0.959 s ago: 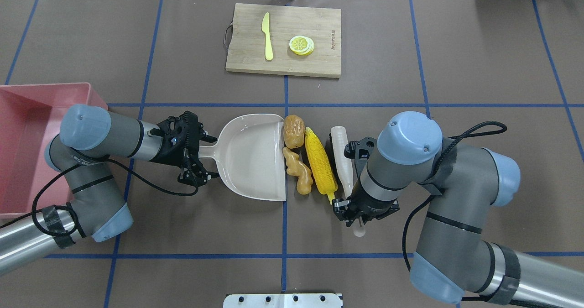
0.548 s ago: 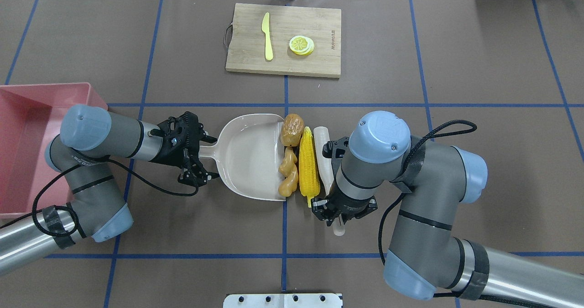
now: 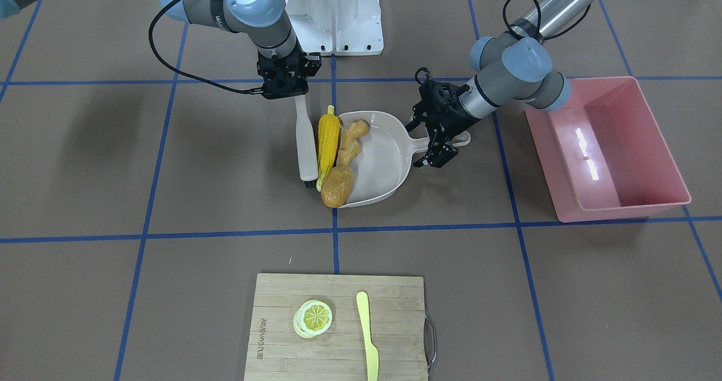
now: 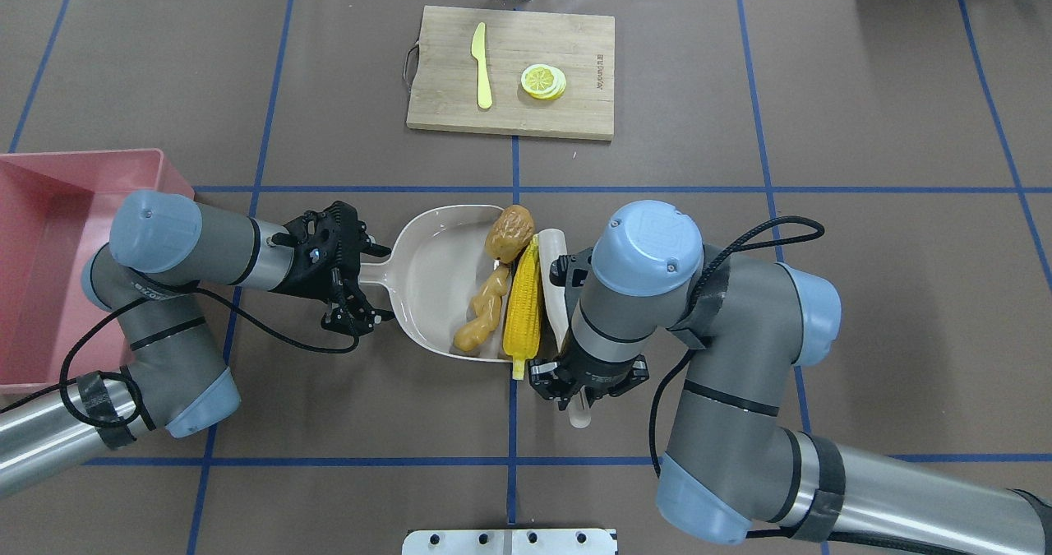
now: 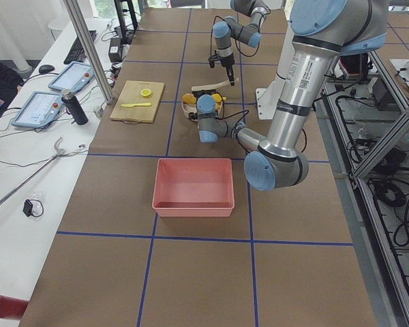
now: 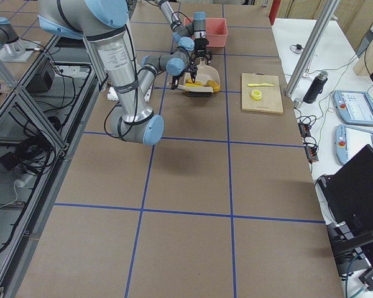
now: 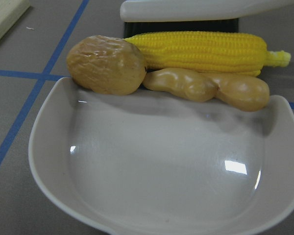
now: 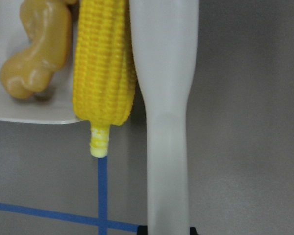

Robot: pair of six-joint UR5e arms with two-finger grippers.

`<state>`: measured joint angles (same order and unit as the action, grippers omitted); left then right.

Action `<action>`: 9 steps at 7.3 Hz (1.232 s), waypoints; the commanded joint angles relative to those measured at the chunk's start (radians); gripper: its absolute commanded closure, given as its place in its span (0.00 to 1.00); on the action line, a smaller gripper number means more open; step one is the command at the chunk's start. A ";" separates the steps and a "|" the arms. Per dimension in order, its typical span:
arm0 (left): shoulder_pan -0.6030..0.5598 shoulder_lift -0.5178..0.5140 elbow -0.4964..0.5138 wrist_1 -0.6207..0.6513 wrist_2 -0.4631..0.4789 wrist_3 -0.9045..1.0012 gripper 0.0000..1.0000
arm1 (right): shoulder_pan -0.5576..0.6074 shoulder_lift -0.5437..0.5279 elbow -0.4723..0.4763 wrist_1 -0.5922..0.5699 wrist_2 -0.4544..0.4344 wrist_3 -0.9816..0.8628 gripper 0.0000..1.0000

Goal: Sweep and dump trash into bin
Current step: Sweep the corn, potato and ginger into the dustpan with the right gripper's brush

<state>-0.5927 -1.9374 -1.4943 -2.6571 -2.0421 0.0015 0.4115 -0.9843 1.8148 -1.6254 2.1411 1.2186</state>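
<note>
- The trash sat at the open edge of the dustpan (image 4: 431,279), mid-worktop. The tan, knobbly ginger root (image 4: 483,318) lay just inside. The glossy yellow corn cob (image 4: 523,308) lay along the lip, its pale stem past one corner. The wrinkled brown-orange potato lump (image 4: 508,233) sat at the other corner.
- The brush (image 3: 305,144) lay lengthwise against the corn, seemingly to push all three in together; the right gripper (image 4: 582,382) was clamped on its handle.
- The left gripper (image 4: 366,279) stood open around the dustpan's handle, likely ready to grip it.
- The bin (image 4: 82,154), pink and glossy, stood empty at the worktop's left edge, presumably ready for dumping.
</note>
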 commanded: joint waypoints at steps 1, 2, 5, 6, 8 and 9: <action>0.001 0.000 -0.001 0.000 0.000 0.000 0.03 | -0.010 0.082 -0.066 -0.001 -0.004 0.024 1.00; 0.001 0.000 -0.001 0.000 0.000 0.000 0.02 | -0.008 0.091 -0.058 -0.001 -0.003 0.036 1.00; 0.001 0.000 0.000 0.000 0.000 0.000 0.02 | -0.008 0.153 -0.049 -0.082 0.006 0.050 1.00; 0.001 0.000 0.002 0.000 0.000 0.000 0.02 | -0.010 0.160 -0.055 -0.082 0.002 0.052 1.00; 0.001 0.002 0.002 -0.001 0.002 0.002 0.03 | -0.022 0.170 -0.077 -0.080 -0.007 0.050 1.00; 0.001 0.002 0.000 -0.001 0.002 0.003 0.05 | -0.022 0.199 -0.087 -0.085 -0.003 0.052 1.00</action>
<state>-0.5921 -1.9362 -1.4929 -2.6578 -2.0407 0.0029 0.3936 -0.8106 1.7424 -1.7070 2.1376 1.2690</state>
